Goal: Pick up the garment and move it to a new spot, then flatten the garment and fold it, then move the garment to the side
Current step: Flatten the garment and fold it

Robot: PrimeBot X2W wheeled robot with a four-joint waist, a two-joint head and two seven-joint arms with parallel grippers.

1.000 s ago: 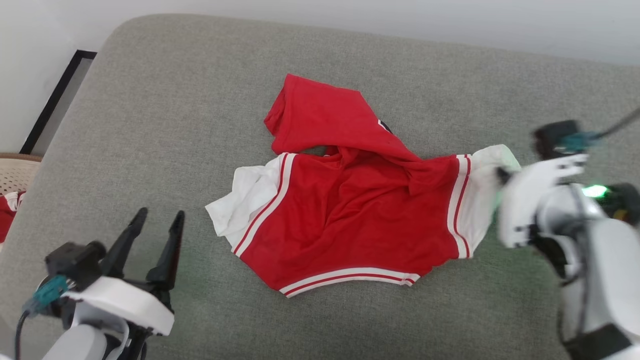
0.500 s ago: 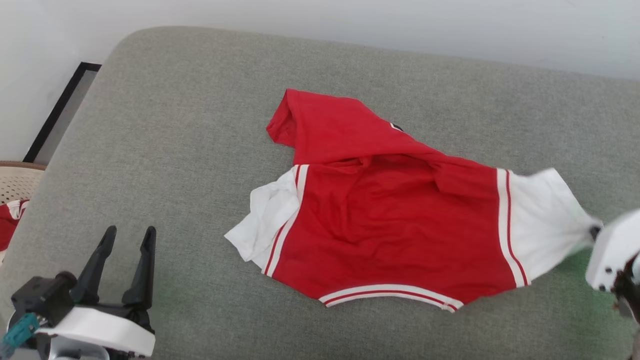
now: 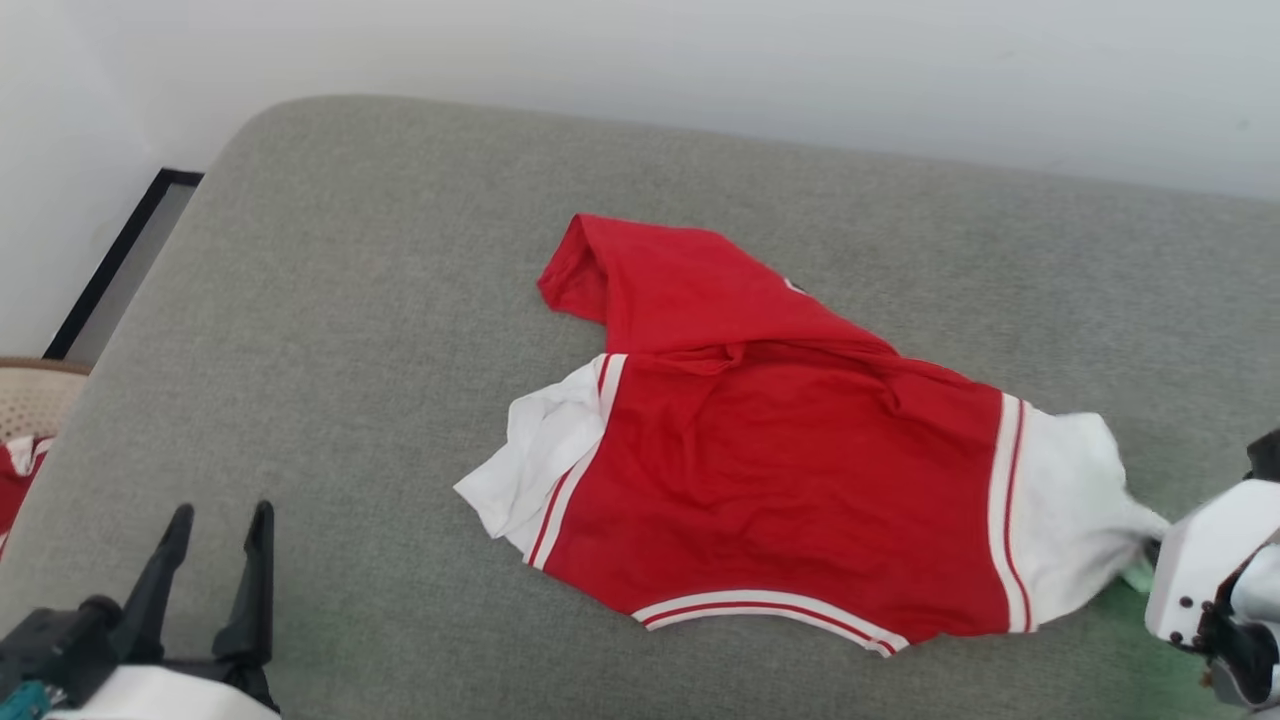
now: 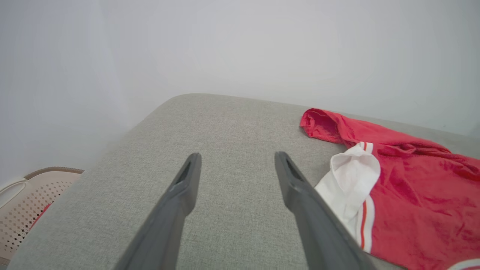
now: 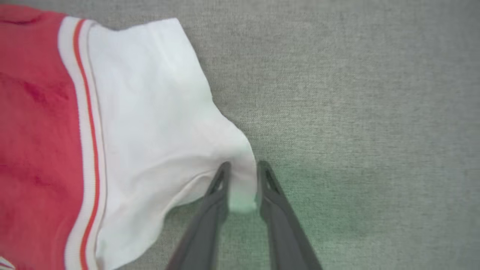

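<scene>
1. Nearest, at the lower left of the head view, the left tool (image 3: 222,512) hangs over the bare grey cushion (image 3: 350,300). Its two dark fingers are spread wide and hold nothing, well apart from the garment (image 3: 780,480)
2. At the lower right, the right tool (image 5: 243,167) is pressed almost together and pinches the tip of the garment's right-hand white sleeve (image 5: 157,112). Cloth fills the narrow gap between its fingers (image 5: 210,210)
3. The garment lies on the cushion, from the middle toward the right. Its red body is spread but wrinkled, with a red-and-white striped edge nearest the robot and a red flap folded over on the far side. The left-hand sleeve (image 3: 530,470) is crumpled
4. Past the cushion's left edge stands a beige perforated basket (image 3: 35,400) with red cloth inside
5. Farthest back is a plain pale wall (image 3: 700,60)
</scene>
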